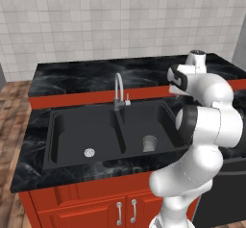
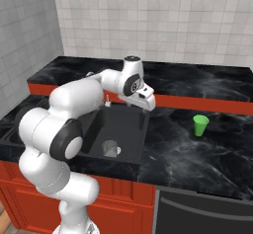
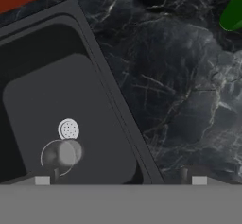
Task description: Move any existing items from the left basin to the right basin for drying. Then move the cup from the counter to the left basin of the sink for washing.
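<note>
The tumbler (image 1: 149,143) stands upright in the right basin (image 1: 158,119), beside its drain, so the right basin looks ready; what remains, by my judgement, is fetching the cup (image 2: 200,125). It stands upright on the counter (image 2: 197,154), well right of the sink (image 1: 62,162). The gripper (image 2: 147,104) hangs above the sink's right edge, jaws wide apart and empty. To do this well, carry the gripper across over the counter, centre it above the cup, keep the fingers straddling the tapered wall, descend low enough for a firm hold, and close gently so the cup does not tip.
</note>
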